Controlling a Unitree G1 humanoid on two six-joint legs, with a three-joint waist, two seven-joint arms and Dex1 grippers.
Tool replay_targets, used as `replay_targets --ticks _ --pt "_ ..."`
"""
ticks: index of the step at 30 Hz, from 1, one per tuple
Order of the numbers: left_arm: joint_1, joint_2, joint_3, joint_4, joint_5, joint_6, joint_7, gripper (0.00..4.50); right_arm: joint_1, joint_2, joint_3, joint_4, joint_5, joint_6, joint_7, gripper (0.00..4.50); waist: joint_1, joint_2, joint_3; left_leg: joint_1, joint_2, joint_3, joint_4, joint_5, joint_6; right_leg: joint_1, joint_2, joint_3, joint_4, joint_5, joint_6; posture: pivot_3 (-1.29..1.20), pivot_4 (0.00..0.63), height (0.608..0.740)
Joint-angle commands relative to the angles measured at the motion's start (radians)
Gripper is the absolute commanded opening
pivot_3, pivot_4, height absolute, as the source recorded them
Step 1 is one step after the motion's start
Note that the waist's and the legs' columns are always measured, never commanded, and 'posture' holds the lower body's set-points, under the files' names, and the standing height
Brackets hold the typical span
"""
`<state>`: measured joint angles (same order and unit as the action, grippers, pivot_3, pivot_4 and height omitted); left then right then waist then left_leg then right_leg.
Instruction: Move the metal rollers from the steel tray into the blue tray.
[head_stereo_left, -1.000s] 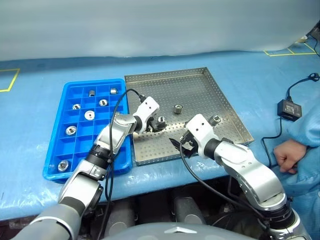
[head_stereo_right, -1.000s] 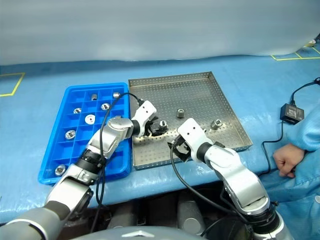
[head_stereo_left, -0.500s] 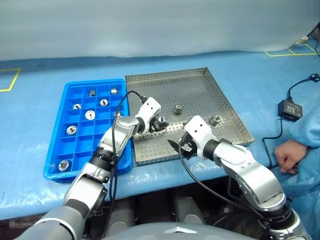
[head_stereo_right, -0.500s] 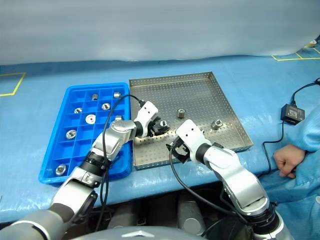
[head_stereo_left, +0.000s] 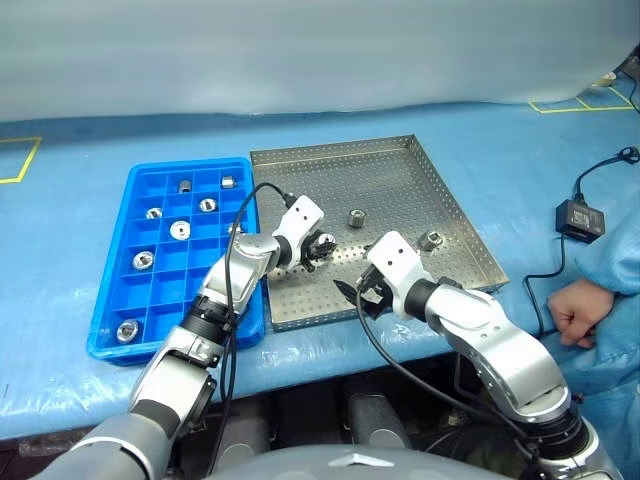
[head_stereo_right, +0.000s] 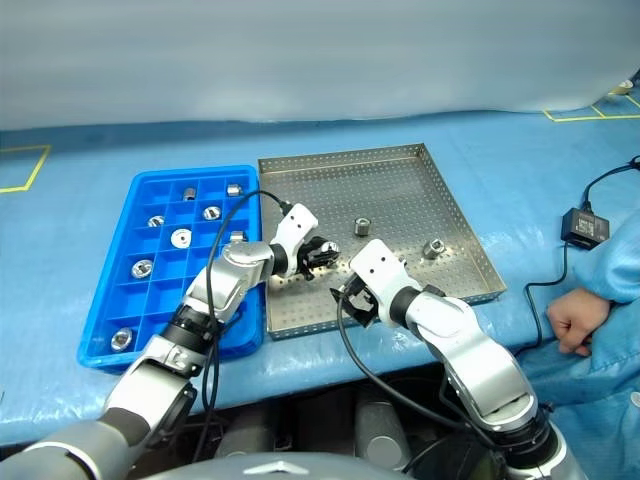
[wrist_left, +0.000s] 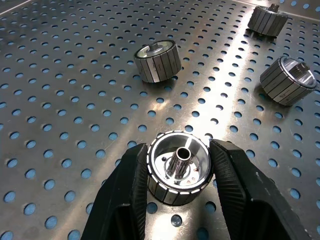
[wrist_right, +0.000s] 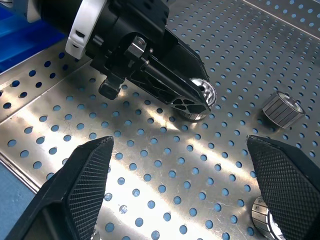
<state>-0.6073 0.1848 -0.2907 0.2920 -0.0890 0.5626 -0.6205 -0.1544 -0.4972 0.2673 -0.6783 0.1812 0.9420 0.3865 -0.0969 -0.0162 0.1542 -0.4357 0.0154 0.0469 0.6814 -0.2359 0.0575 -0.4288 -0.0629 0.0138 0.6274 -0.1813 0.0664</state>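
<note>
The right gripper (wrist_right: 185, 200) hovers low over the steel tray's (head_stereo_left: 400, 165) near edge, fingers spread wide, probably waiting its turn. Just beyond, the left gripper (wrist_left: 180, 172) clamps one metal roller (wrist_left: 179, 167) standing on the tray floor, ready for lifting toward the blue tray (head_stereo_left: 150, 290); other rollers (wrist_left: 157, 61) lie farther back.

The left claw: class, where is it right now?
In the left eye view, the left claw sits over the steel tray near its left edge, shut on a metal roller, beside the blue tray.

I am seeing a silver steel tray (head_stereo_left: 400, 170) with a dotted pattern of holes, shiny silver rollers (wrist_left: 177, 172) with ribbed sides, a bright blue tray (head_stereo_left: 110, 300), and black fingers (wrist_left: 240, 195) with fine ridges.
</note>
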Motion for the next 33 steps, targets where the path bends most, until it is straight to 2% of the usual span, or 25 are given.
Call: replay_targets --ticks 1,5,9,13,17,19,25,33 --pt "0.0 0.004 0.025 -0.044 -0.012 -0.003 -0.008 1.68 -0.02 0.007 -0.006 -0.01 -0.01 -0.024 -0.006 4.5 0.0 0.0 0.0 0.0 0.0 0.0 0.0 0.0 0.0 0.0 0.0 0.0 0.0 0.0 0.0 -0.21 0.15 0.74" --pt "0.025 0.016 0.081 -0.165 -0.066 0.037 -0.013 1.68 -0.025 0.011 -0.005 -0.001 -0.013 -0.027 -0.002 4.5 0.001 0.0 0.0 0.0 0.0 0.0 0.0 0.0 0.0 0.0 0.0 0.0 0.0 0.0 0.0 -0.2 0.15 0.74" --pt "0.108 0.088 0.162 -0.457 -0.159 0.149 -0.033 1.68 -0.037 0.029 -0.027 0.001 0.011 -0.059 0.022 4.5 -0.001 0.0 0.0 0.0 0.001 0.0 0.0 0.0 0.0 -0.001 0.0 0.0 0.0 0.0 0.0 -0.17 0.15 0.74" --pt "0.241 0.202 0.278 -0.768 -0.214 0.27 0.009 1.68 -0.058 0.04 -0.04 0.027 0.063 -0.09 0.085 4.5 0.004 0.001 0.0 0.001 0.002 0.0 -0.001 0.0 -0.001 0.0 0.001 0.001 0.001 0.0 0.0 -0.1 0.15 0.74" --pt "0.395 0.286 0.385 -0.971 -0.206 0.37 0.09 1.68 -0.091 0.05 -0.048 0.051 0.146 -0.154 0.192 4.5 0.021 0.001 0.0 0.005 0.002 0.0 -0.001 0.0 -0.001 0.002 0.001 0.0 0.001 0.0 0.0 -0.03 0.15 0.74" --pt "0.455 0.298 0.434 -1.036 -0.192 0.42 0.147 1.68 -0.112 0.058 -0.046 0.062 0.176 -0.173 0.226 4.5 0.036 0.001 0.0 0.005 0.002 0.0 0.0 0.0 -0.001 0.002 0.001 0.0 0.001 -0.002 0.003 0.0 0.15 0.74" --pt "0.567 0.272 0.522 -1.105 -0.168 0.516 0.283 1.68 -0.152 0.059 -0.007 0.121 0.159 -0.191 0.239 4.5 0.088 0.0 0.0 0.007 0.002 -0.001 0.0 0.001 -0.002 0.001 0.001 -0.002 0.001 -0.002 0.003 0.07 0.15 0.74" --pt "0.593 0.245 0.51 -0.999 -0.131 0.528 0.378 1.68 -0.161 0.051 -0.001 0.119 0.156 -0.178 0.227 4.5 0.115 0.0 0.0 0.006 0.002 -0.002 0.0 0.001 -0.002 0.0 0.001 -0.002 0.0 0.0 -0.001 0.07 0.15 0.74"
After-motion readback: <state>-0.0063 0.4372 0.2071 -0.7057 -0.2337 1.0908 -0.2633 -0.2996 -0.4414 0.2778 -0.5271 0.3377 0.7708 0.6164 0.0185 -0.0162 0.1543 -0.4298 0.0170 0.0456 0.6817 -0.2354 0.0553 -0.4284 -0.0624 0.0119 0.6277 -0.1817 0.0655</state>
